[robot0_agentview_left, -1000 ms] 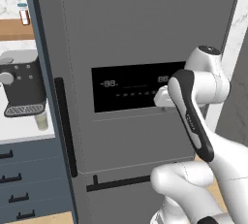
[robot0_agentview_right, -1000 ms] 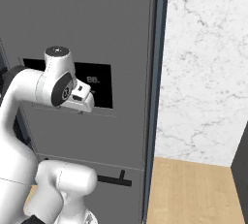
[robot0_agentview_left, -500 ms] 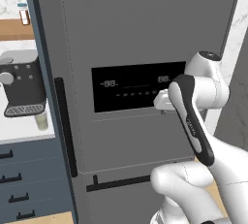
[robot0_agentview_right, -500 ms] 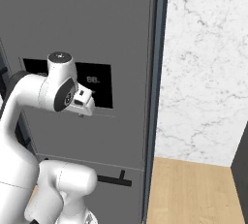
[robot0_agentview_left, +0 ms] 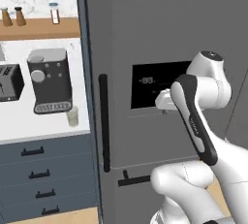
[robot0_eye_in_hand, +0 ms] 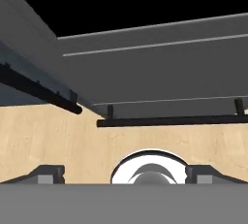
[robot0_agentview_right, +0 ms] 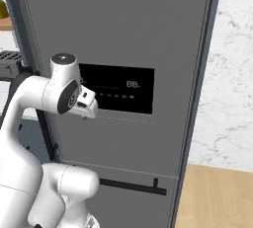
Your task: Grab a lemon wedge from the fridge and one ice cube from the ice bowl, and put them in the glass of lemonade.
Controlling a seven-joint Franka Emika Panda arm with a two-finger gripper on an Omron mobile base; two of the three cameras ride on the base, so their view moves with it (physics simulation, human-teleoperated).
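Since the earlier frames the base has shifted, so the tall dark grey-blue fridge sits further right in the left base view, and the arm's wrist has stayed at about the same height against the black display panel. Fridge doors are closed; the long black vertical bar handle stands at 9 o'clock of the panel, and the short black horizontal bar handle runs along the lower drawer. In the hand view the two-finger gripper points down along the fridge front, jaws spread wide apart with nothing between them; one dark fingertip shows at 7 o'clock and the other at 5 o'clock. Light wooden floor lies below. On the white counter at 9 o'clock of the fridge, the small clear tumbler of pale yellowish lemonade stands just in front of the dark grey coffee machine.
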